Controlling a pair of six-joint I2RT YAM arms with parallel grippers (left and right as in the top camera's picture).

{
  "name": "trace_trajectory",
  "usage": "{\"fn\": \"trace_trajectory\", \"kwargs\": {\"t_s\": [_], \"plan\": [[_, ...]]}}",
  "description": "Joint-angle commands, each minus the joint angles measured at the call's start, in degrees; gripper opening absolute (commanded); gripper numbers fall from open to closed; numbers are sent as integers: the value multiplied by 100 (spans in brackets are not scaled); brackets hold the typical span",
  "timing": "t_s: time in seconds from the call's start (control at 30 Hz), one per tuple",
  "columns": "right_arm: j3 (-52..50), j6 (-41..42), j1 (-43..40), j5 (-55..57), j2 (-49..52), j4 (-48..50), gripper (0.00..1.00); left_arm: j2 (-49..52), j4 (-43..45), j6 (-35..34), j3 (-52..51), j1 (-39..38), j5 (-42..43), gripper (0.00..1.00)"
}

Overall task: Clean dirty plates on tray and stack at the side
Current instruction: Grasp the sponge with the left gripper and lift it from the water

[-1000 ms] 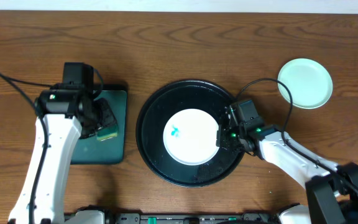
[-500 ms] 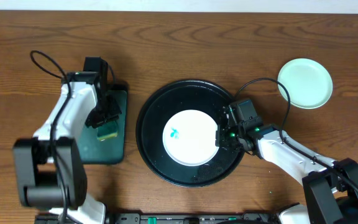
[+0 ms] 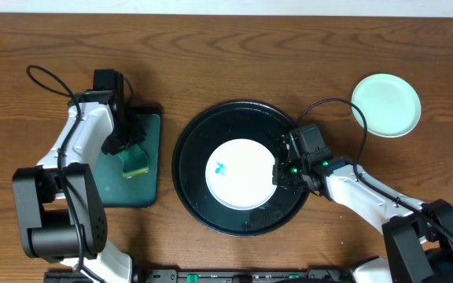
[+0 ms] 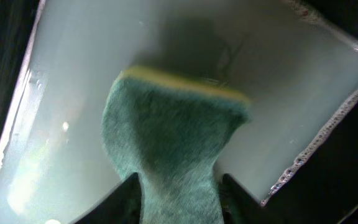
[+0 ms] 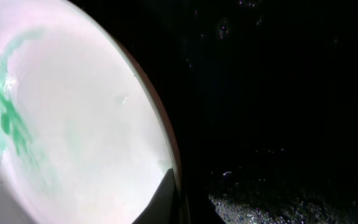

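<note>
**Sponge gripped at the left, white plate pinched at the right**

The left gripper [image 4: 179, 202] is closed on a green sponge [image 4: 173, 130], which is squeezed narrow between the two fingers and spreads wider beyond them, a yellow layer showing on its far side. The sponge is held over the wet, pale floor of the rectangular tray [image 4: 328, 134], where foam lines the rim. From overhead, this tray [image 3: 149, 185] is seen toward the left edge of the table [image 3: 226, 63].

The right gripper [image 3: 278, 171] is clamped shut on the right rim of the white plate [image 3: 246, 185]; one fingertip [image 5: 166, 196] is seen lying over that rim. The plate is set in the middle of the round black tray [image 3: 191, 126], at the table's centre. A teal smear [image 3: 221, 167] is seen left of the plate's middle. A mint-green plate [image 3: 385, 104] is seen apart, near the table's far right corner.
</note>
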Motion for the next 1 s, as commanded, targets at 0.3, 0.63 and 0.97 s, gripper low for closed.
{"fn": "trace_trajectory", "kwargs": {"t_s": [0.3,0.63,0.97], "plan": [[17,-87,42,-92,90,11,2,17,345,94,-651,15,79,48],[17,-87,42,-92,90,9,1,17,570,120,-761,15,81,8],[17,-87,42,-94,90,9,2,24,494,356,-761,15,378,7]]}}
